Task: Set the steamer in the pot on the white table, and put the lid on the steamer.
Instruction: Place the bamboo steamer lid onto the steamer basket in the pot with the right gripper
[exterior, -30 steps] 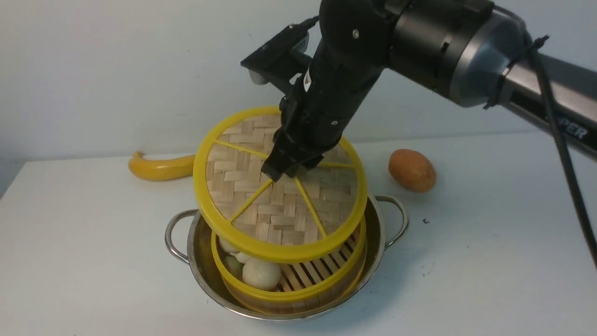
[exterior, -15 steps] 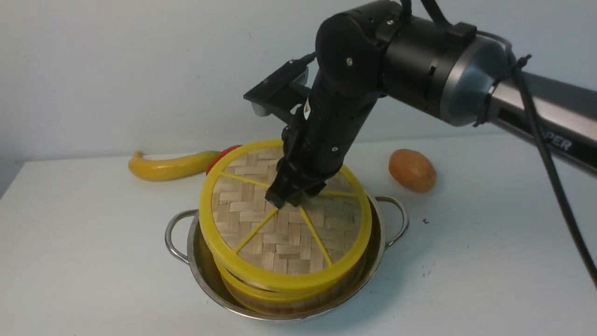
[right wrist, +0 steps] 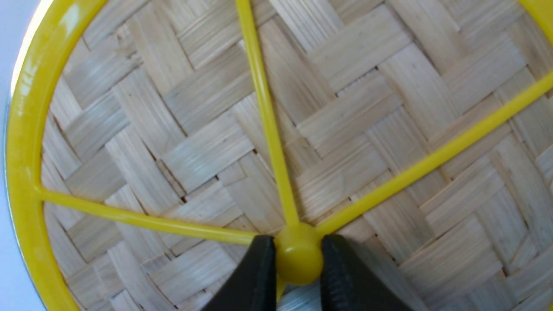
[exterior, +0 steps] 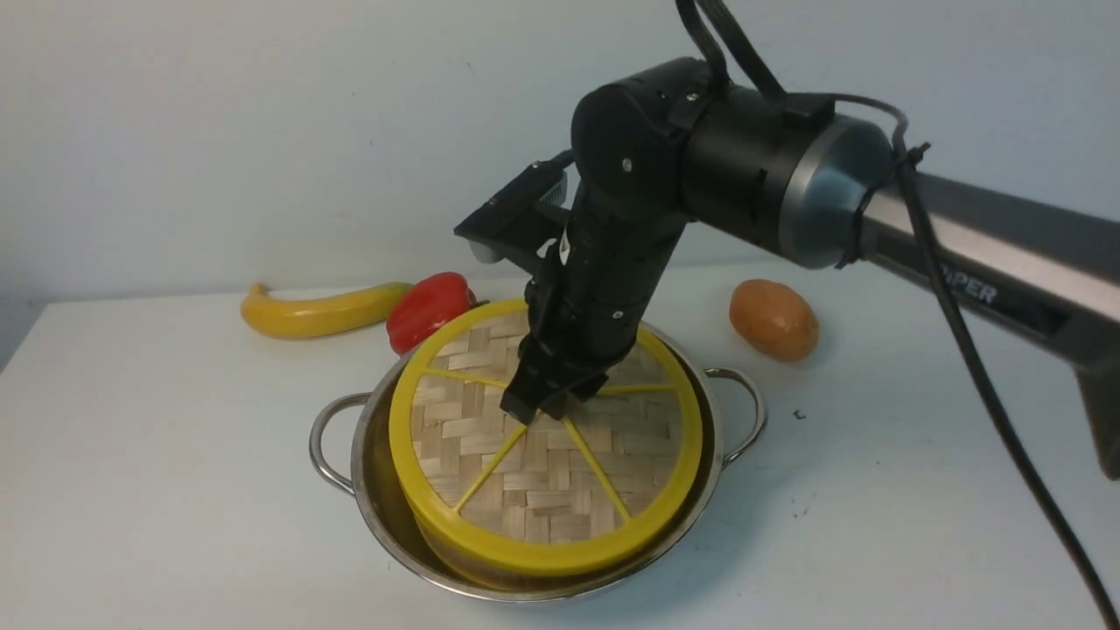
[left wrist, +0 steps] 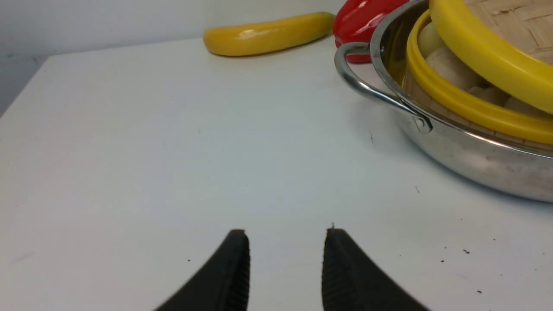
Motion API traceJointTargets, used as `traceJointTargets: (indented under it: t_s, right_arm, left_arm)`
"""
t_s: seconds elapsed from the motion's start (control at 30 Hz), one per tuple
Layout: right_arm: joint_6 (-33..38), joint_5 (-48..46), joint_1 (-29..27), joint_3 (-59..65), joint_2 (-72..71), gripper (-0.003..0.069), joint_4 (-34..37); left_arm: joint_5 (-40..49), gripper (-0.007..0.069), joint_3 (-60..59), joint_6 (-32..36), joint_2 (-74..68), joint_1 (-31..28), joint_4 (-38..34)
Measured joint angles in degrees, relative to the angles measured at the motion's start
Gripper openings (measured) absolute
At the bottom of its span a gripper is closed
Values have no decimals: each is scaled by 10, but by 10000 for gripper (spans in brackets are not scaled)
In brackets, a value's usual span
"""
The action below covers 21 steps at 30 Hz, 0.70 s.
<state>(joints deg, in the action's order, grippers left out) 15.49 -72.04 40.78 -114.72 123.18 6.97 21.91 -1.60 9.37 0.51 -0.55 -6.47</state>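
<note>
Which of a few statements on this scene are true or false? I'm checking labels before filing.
1. The right gripper grips the knob of the lid. True.
2. The steamer sits outside the pot. False: it is inside it.
3. The left gripper is shut. False: it is open, with nothing between its fingers.
4. The red pepper lies beyond the pot. True.
5. The lid is plain steel. False: it is woven, with a yellow rim.
</note>
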Motion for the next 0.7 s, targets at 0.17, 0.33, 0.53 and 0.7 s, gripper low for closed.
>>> traceJointTargets:
  t_s: [0.17, 0.33, 0.53, 0.7]
  right_arm:
    - [3, 0, 0, -6, 1, 116, 0]
    - [4, 0, 0, -23, 5, 116, 1]
    - [5, 0, 0, -27, 12, 116, 7]
    - [8, 0, 0, -28, 27, 116, 7]
  left_arm:
    - [0, 237, 0, 0, 0, 0, 0]
    - [0, 238, 0, 0, 0, 0, 0]
    - [0, 238, 0, 0, 0, 0, 0]
    - [0, 238, 0, 0, 0, 0, 0]
